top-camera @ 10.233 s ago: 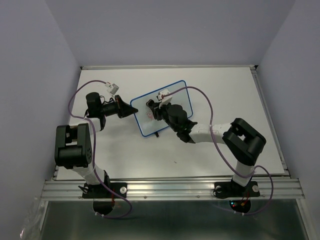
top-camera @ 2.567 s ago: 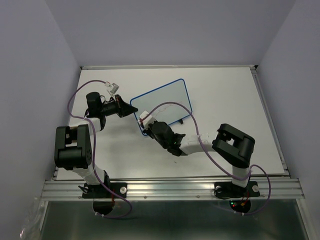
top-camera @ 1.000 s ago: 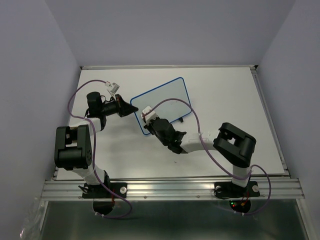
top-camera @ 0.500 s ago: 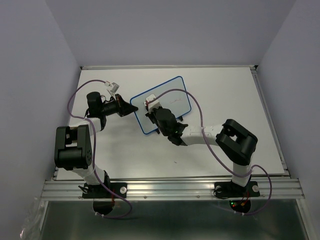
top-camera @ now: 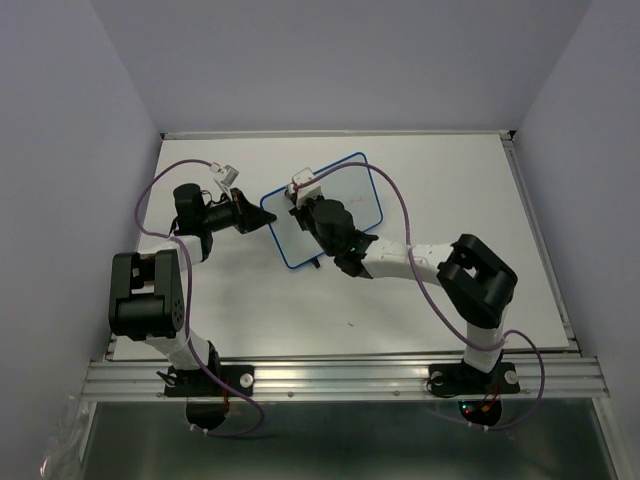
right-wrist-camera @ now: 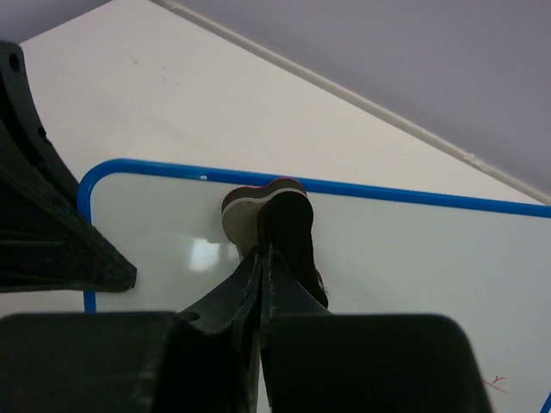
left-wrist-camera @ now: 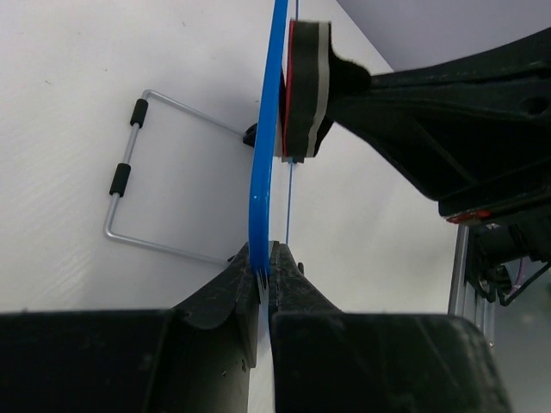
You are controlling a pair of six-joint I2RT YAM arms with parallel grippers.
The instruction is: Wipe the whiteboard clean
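Observation:
The whiteboard, white with a blue frame, stands tilted on the table. My left gripper is shut on its left frame edge; the left wrist view shows the blue frame edge-on between the fingers of that gripper. My right gripper is shut on a small eraser and presses it against the board face near the top left corner. The eraser also shows in the left wrist view, flat against the board. A faint red mark remains at the board's lower right.
The board's wire stand rests on the white table behind the board. A raised rim runs along the table's far edge, with purple walls around. The left gripper's body sits at the board's left edge.
My right gripper has moved the eraser from the board's near lower corner up and away to its upper left part. The red scribbles seen ten seconds ago are gone. The left gripper has not moved.

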